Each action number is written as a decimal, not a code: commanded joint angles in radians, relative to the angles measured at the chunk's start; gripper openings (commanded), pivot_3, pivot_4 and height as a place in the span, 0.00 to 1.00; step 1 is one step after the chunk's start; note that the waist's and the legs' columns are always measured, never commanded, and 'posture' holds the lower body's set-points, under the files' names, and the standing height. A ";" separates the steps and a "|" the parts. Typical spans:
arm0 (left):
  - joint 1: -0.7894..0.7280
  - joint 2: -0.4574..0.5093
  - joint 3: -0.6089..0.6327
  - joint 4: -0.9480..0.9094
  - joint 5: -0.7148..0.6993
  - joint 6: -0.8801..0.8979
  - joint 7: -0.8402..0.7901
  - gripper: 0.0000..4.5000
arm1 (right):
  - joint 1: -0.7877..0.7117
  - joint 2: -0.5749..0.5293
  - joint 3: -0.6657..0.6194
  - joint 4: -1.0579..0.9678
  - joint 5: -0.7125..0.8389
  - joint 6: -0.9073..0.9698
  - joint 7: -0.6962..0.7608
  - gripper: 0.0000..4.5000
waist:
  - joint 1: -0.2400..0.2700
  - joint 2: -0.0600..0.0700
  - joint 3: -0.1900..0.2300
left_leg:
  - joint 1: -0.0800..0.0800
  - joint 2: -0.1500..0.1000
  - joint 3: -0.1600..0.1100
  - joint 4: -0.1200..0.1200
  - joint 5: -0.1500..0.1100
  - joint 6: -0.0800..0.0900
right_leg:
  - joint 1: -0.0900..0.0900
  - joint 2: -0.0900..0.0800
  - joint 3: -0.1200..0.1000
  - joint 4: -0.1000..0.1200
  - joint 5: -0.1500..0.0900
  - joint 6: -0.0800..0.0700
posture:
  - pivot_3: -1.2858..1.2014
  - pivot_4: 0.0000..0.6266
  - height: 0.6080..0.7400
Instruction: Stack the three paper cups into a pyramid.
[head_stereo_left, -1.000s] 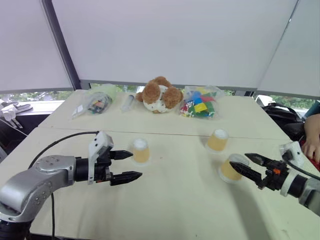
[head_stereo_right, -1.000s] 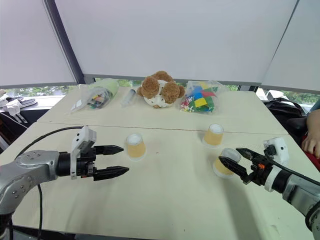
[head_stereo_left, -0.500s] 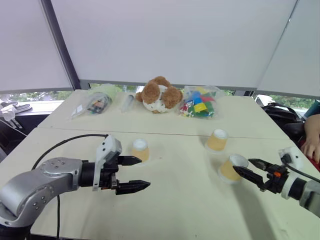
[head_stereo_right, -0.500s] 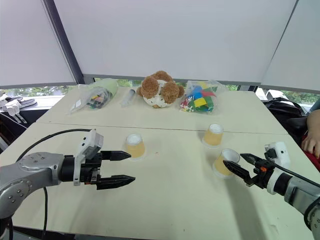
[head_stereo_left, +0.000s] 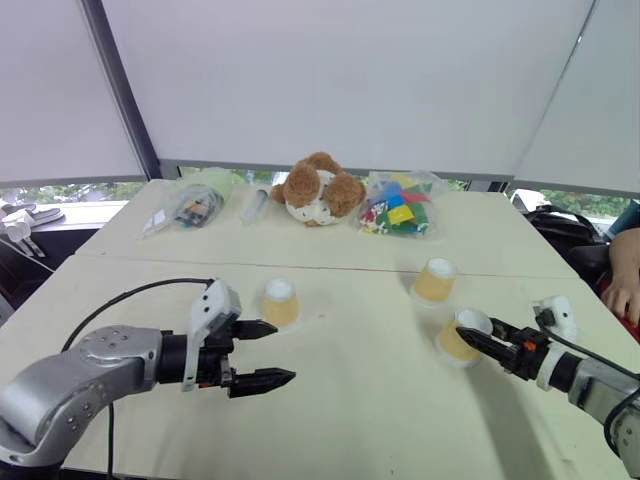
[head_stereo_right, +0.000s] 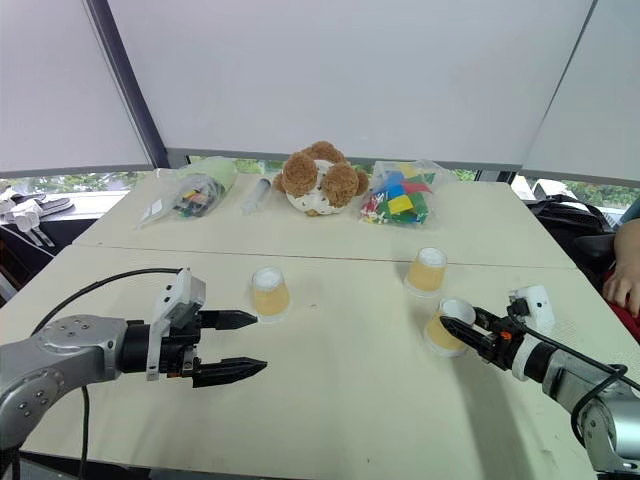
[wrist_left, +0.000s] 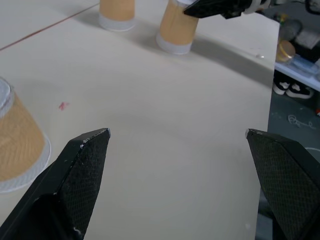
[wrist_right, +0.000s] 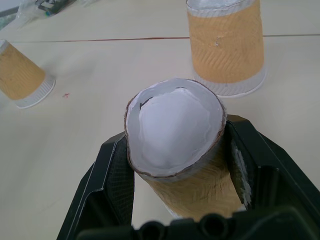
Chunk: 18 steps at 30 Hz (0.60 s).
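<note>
Now three cups sit upside down on the surface (head_stereo_left: 350, 400), none stacked: one (head_stereo_left: 280, 301) just beyond the left hand (head_stereo_left: 268, 353), whose fingers gape wide on nothing, one (head_stereo_left: 435, 280) further back on the right, and one (head_stereo_left: 458, 338) pinched tight in the right hand (head_stereo_left: 480, 340). Along the far edge lie one teddy bear (head_stereo_left: 318, 190), one bag of dark bits (head_stereo_left: 185, 209) and one bag of coloured blocks (head_stereo_left: 400, 213), well apart from the cups, while a person's hand (head_stereo_left: 625, 275) rests at the right edge.

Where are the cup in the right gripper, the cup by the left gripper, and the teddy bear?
gripped cup (wrist_right: 192, 182): right wrist view, tan side wall.
left cup (head_stereo_left: 280, 308): left eye view, tan side.
teddy bear (head_stereo_right: 320, 180): right eye view, its body.
</note>
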 joint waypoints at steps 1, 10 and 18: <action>0.001 0.009 0.005 -0.007 0.017 -0.034 -0.009 1.00 | -0.024 -0.016 -0.007 -0.053 0.021 0.005 0.026 0.49 | -0.001 0.000 0.000 | 0.000 0.000 0.000 0.000 0.000 0.000 | 0.000 0.000 0.000 0.000 0.000 0.000 | 0.52 0.24 1.00; 0.008 0.032 -0.007 -0.001 0.040 -0.048 -0.039 1.00 | -0.268 0.016 0.274 -0.137 -0.002 0.091 0.085 0.49 | -0.005 0.001 0.001 | 0.000 0.002 0.000 0.000 0.000 0.000 | -0.002 0.002 0.000 0.001 0.000 0.000 | 0.52 0.24 1.00; 0.000 0.033 -0.009 0.002 0.053 -0.048 -0.025 1.00 | -0.353 0.062 0.439 -0.036 -0.112 0.046 0.141 0.49 | 0.000 0.001 0.001 | -0.001 0.001 0.002 0.000 0.000 0.000 | -0.002 0.000 0.000 0.001 0.000 -0.001 | 0.52 0.24 1.00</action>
